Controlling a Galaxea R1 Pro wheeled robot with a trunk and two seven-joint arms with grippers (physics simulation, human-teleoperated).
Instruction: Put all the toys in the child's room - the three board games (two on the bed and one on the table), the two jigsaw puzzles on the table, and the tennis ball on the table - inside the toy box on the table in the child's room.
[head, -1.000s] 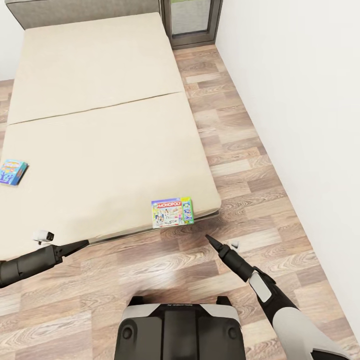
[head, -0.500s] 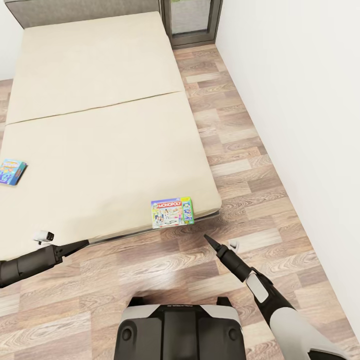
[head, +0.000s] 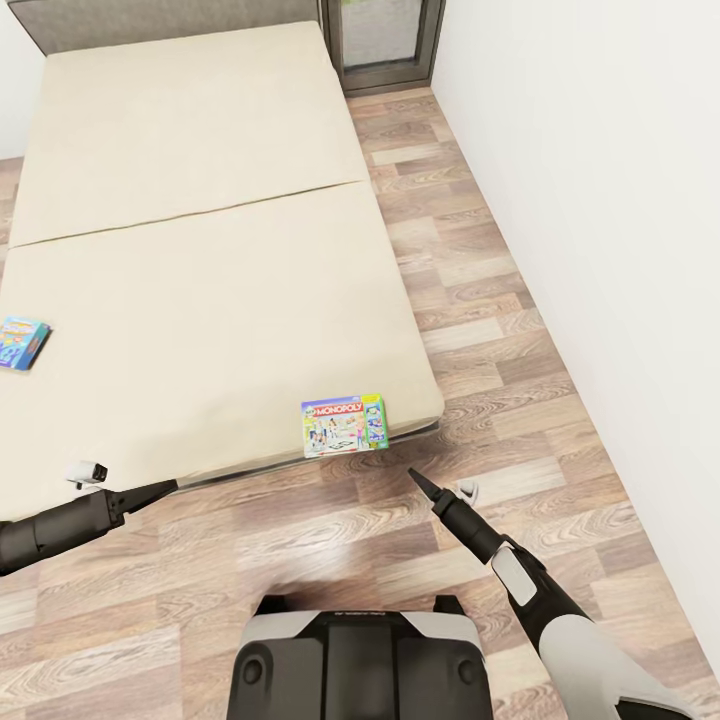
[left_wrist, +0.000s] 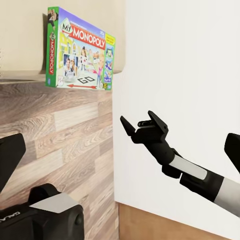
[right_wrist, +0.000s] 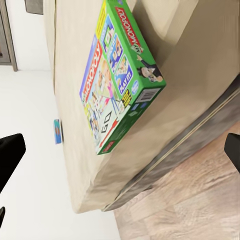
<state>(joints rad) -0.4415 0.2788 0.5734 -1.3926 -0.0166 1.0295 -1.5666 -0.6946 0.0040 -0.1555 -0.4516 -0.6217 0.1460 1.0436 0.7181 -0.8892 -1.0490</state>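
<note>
Two board games lie on the beige bed (head: 200, 250). A green Monopoly box (head: 343, 425) sits at the mattress's near edge, and also appears in the left wrist view (left_wrist: 80, 50) and the right wrist view (right_wrist: 120, 75). A small blue box (head: 20, 342) lies at the bed's left side, seen far off as a blue box (right_wrist: 58, 131). My right gripper (head: 415, 477) hangs open over the floor just short of the Monopoly box, its right gripper fingers (left_wrist: 137, 122) spread. My left gripper (head: 168, 487) is open by the bed's near edge. The toy box, table, jigsaw puzzles and tennis ball are out of view.
Wood plank floor (head: 480, 330) runs between the bed and the white wall (head: 620, 200) on the right. A grey headboard (head: 170, 20) and a grey-framed window (head: 385, 40) stand at the far end. My base (head: 355, 660) is close to the bed's near edge.
The right arm has edged slightly left and toward the bed. The left arm and both game boxes have stayed where they were.
</note>
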